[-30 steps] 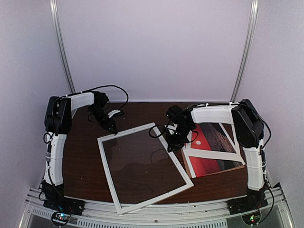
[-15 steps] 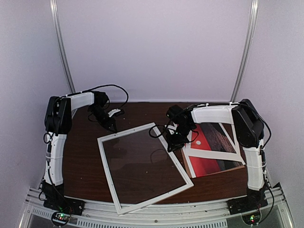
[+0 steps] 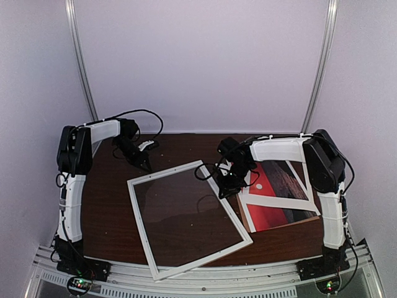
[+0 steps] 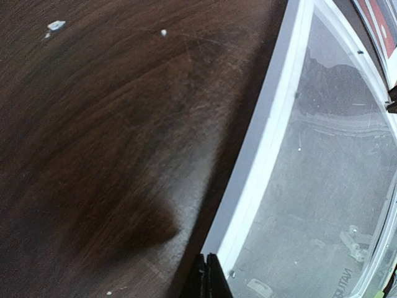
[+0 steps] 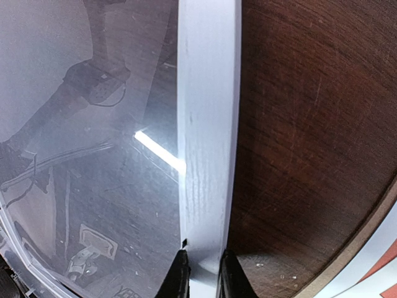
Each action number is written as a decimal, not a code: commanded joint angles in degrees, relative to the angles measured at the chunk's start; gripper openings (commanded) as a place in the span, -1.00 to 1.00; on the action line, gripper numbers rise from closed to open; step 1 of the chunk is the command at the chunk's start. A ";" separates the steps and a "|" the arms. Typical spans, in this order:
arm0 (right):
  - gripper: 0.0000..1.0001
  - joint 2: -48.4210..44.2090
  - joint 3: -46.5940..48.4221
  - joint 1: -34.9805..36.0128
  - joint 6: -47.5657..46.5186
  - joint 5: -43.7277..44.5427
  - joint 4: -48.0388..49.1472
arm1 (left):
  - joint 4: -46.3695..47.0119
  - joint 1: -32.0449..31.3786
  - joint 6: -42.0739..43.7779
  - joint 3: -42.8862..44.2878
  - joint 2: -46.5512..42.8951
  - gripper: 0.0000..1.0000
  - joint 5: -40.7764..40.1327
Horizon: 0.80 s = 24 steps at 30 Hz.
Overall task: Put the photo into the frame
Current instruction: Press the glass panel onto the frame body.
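The frame (image 3: 141,230), white and thin-edged with a clear pane, lies skewed on the dark wood table (image 3: 105,205). My right gripper (image 3: 224,186) is shut on its right rail; in the right wrist view the fingers (image 5: 180,276) pinch the white rail (image 5: 208,155). My left gripper (image 3: 146,166) hovers by the frame's far left corner. Its jaws (image 4: 208,276) are shut with nothing between them, just off the rail (image 4: 279,124). The photo (image 3: 267,214), red sky and dark rocks, lies at the right, partly covered.
A white paper mat (image 3: 279,202) lies across the photo, and a brown backing board edge (image 3: 291,220) shows beneath it. The table's near edge meets a metal rail (image 3: 205,282) between the arm bases. Walls enclose the back and both sides.
My left gripper has shut and drawn back slightly from the frame's far left corner. The right gripper keeps its hold on the frame's right rail, unmoved.
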 commanded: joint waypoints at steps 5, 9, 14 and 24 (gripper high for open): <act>-0.83 3.97 -2.77 0.06 1.38 0.20 4.77 | 2.27 1.17 -3.45 1.40 -1.27 -0.61 6.13; -0.83 4.20 -2.64 0.04 1.47 0.06 4.86 | 2.80 0.56 -4.03 1.71 -0.91 -0.17 8.23; -0.82 4.22 -2.47 0.01 1.56 0.07 4.79 | 2.78 -1.52 -3.62 2.67 0.99 0.11 5.74; -0.83 4.14 -2.59 0.01 1.70 0.08 4.77 | 2.67 -4.36 -1.02 1.73 2.68 0.19 6.40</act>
